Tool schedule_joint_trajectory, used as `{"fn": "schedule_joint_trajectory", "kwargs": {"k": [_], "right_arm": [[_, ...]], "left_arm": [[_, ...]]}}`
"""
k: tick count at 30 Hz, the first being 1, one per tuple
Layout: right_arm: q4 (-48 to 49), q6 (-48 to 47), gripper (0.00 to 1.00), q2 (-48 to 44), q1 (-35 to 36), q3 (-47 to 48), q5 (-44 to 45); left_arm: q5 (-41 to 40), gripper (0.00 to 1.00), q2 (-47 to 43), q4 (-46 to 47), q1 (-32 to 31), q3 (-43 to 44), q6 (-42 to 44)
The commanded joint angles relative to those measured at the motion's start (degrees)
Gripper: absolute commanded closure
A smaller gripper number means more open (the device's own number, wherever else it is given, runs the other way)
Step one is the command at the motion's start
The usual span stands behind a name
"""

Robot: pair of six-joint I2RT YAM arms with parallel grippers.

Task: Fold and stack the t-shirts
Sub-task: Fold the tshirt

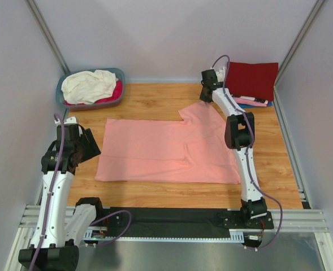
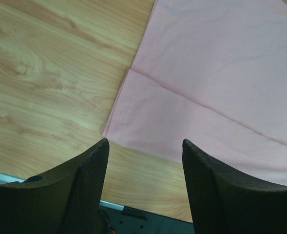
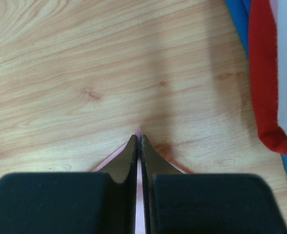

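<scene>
A salmon-pink t-shirt (image 1: 166, 149) lies spread flat in the middle of the wooden table (image 1: 149, 101). My right gripper (image 1: 207, 95) is at its far right corner, shut on a thin pinch of the pink cloth (image 3: 138, 132), with the jaws pressed together just above the wood. My left gripper (image 1: 90, 148) is open and empty, held above the table just left of the shirt's near left corner (image 2: 105, 132). A folded dark red t-shirt (image 1: 252, 79) tops a stack at the back right, with pink, white and blue layers under it (image 1: 251, 101).
A blue-grey basket (image 1: 65, 84) at the back left holds a cream-white tee (image 1: 90, 84) and a magenta one (image 1: 116, 90). The stack's red and blue edges (image 3: 265, 97) show right of my right gripper. Grey walls enclose the table. A black rail (image 1: 172, 217) runs along the near edge.
</scene>
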Motion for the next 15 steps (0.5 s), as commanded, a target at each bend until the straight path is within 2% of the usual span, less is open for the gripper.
{"fn": "schedule_joint_trajectory", "kwargs": {"k": [1, 5, 8, 9, 14, 15], "right_arm": [[0.9, 1.1, 1.0, -3.6, -0.4, -5.9, -2.3], [6.8, 1.0, 1.0, -9.5, -1.2, -13.5, -4.9], [12.7, -0.3, 1.0, -15.9, -1.2, -21.4, -6.0], [16.1, -0.4, 1.0, -17.6, -1.3, -23.6, -5.9], [23.5, 0.5, 1.0, -27.5, -2.7, -35.7, -9.2], [25.2, 0.7, 1.0, -28.4, -2.9, -37.3, -9.6]], "left_arm": [[-0.3, 0.31, 1.1, 1.4, 0.5, -0.2, -0.3], [3.2, 0.3, 6.8, 3.7, 0.5, 1.1, 0.0], [3.7, 0.31, 14.5, 7.4, 0.4, 4.6, -1.6], [3.8, 0.32, 19.5, 8.5, 0.4, 6.2, -2.5], [1.7, 0.34, 36.4, 9.8, -0.1, 21.4, -4.3], [1.2, 0.34, 42.3, 8.9, -0.1, 26.6, -4.9]]}}
